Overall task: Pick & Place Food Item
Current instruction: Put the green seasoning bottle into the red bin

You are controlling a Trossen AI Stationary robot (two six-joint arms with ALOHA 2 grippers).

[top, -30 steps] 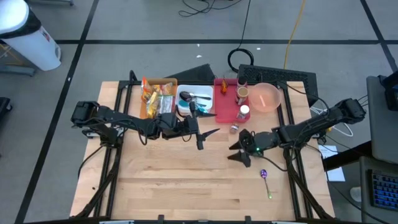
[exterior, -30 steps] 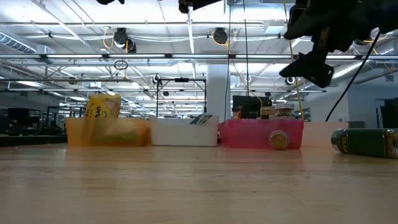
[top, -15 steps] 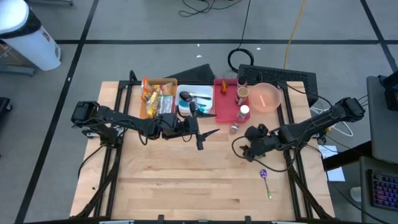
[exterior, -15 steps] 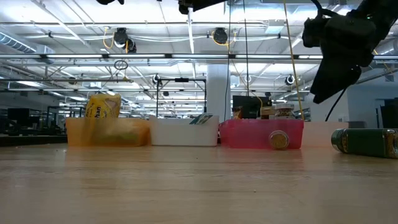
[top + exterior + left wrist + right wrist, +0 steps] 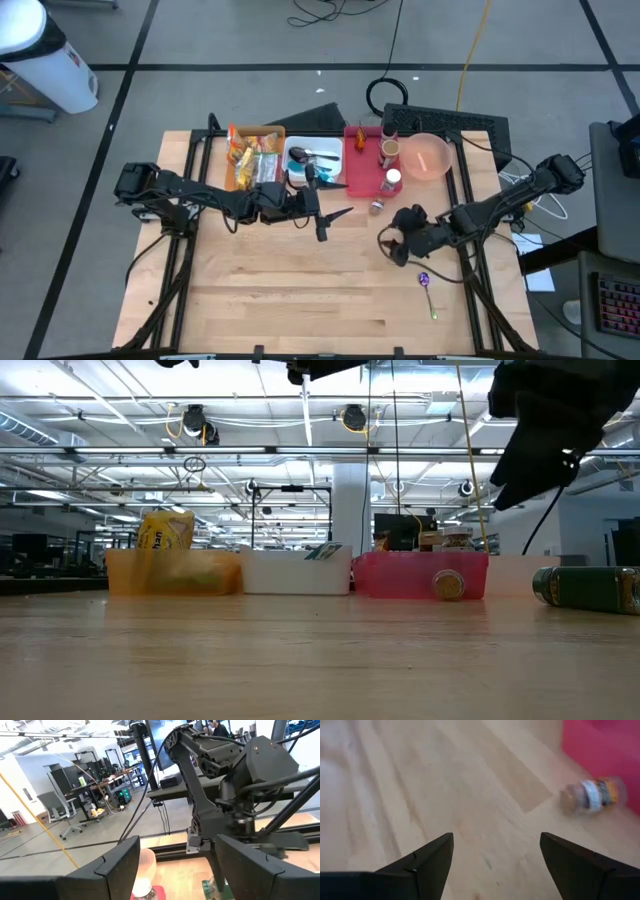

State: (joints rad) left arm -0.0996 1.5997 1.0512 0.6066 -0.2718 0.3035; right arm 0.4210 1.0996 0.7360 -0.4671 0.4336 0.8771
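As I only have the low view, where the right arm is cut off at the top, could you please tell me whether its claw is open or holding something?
Observer: The right claw is open and empty, above bare table.
Operator: Thank you. What lies nearest ahead of it?
Observer: A small jar lying on its side, beside the red bin.
Operator: And the left claw, please?
Observer: The left claw is open too, hovering just in front of the white bin.
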